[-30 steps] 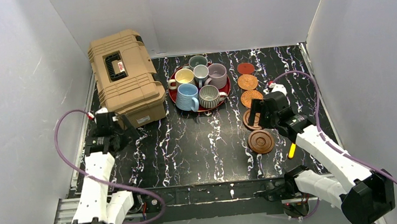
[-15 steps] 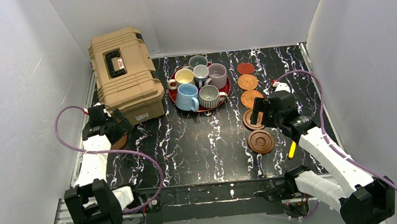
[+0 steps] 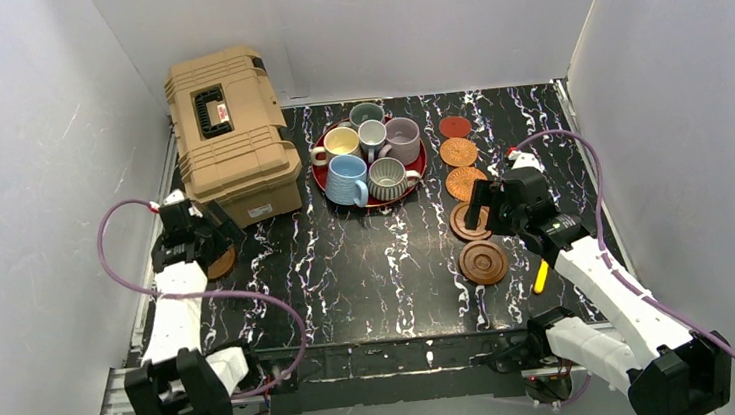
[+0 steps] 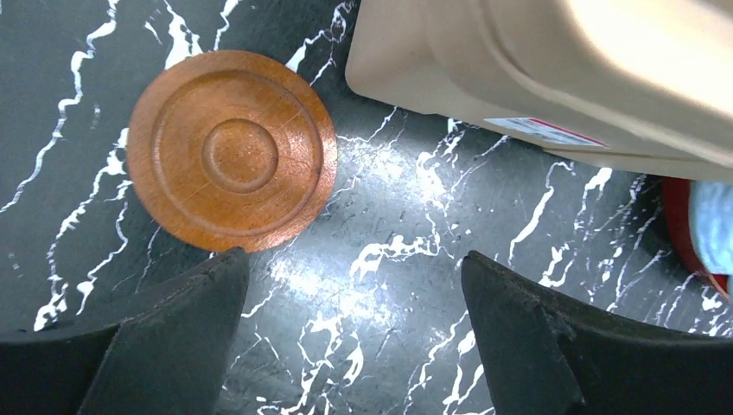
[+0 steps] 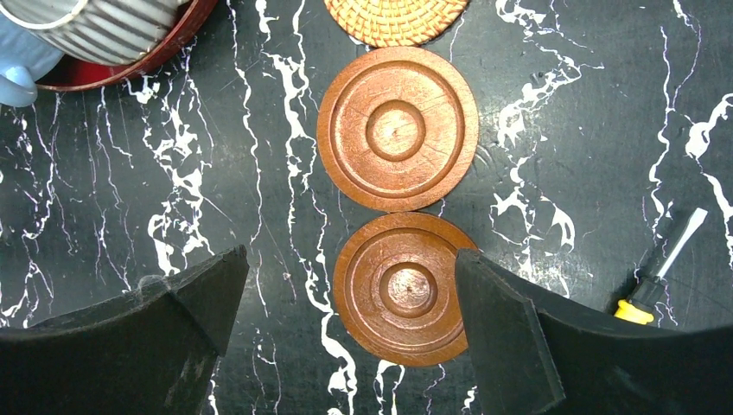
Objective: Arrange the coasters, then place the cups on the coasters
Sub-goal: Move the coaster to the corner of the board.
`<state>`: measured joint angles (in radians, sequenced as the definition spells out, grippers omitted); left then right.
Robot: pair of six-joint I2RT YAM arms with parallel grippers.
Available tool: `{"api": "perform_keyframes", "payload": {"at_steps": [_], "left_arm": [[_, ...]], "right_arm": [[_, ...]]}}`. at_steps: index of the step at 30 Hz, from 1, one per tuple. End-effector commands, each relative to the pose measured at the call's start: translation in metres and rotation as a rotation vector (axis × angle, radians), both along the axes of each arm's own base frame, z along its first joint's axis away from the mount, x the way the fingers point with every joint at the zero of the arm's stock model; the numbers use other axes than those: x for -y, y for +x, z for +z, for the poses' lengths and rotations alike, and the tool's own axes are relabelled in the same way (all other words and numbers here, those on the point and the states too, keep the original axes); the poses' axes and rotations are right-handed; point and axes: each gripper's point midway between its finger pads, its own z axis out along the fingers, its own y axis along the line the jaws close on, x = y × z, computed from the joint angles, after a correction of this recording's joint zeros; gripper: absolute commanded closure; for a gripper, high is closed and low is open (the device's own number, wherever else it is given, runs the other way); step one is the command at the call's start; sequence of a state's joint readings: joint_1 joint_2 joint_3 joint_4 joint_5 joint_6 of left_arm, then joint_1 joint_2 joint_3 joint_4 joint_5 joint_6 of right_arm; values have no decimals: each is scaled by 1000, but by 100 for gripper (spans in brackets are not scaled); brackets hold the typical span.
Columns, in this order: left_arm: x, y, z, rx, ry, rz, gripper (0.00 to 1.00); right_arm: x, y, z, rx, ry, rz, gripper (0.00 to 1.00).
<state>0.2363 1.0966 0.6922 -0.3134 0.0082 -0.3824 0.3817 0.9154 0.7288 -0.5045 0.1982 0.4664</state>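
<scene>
Now 5 coasters (image 3: 458,151) lie in a column on the right of the black marbled table (image 3: 370,278): 1 pinkish-red farthest, then 2 orange woven, then 2 dark wooden, while the lone wooden coaster (image 4: 232,149) lies on the left, near the tan toolbox (image 3: 231,129). All 6 cups (image 3: 348,179) stand crowded on the red tray (image 5: 147,65) (none is on a coaster). The left gripper (image 4: 350,259) is spread wide and empty just beside the lone wooden coaster, and the right gripper (image 5: 346,255) is spread wide above the 2 dark wooden ones, pinching nothing.
</scene>
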Motion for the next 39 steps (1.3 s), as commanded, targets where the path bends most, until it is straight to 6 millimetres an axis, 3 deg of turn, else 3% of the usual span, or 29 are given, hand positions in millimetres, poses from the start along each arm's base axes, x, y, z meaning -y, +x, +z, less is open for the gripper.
{"api": "perform_keyframes", "payload": {"at_steps": [1,5,10,21,29,33,39], "left_arm": [[-2,-28,14,-23,24,57,6],[-13,-52,9,-141,68,116,2],[-19,-53,-6,-224,51,139,6],[-30,5,-19,-123,48,79,30],[-30,26,-29,-88,45,36,33],[-21,23,-46,-140,-13,37,34],[10,10,-58,-241,-39,1,37]], "right_arm": [[-4,7,8,41,26,7,1],[-4,7,7,36,24,7,2],[-3,5,5,31,24,10,2],[1,1,6,40,23,-1,2],[0,0,3,37,28,3,2],[0,0,3,38,34,1,2],[1,-1,5,46,36,-4,2]]}}
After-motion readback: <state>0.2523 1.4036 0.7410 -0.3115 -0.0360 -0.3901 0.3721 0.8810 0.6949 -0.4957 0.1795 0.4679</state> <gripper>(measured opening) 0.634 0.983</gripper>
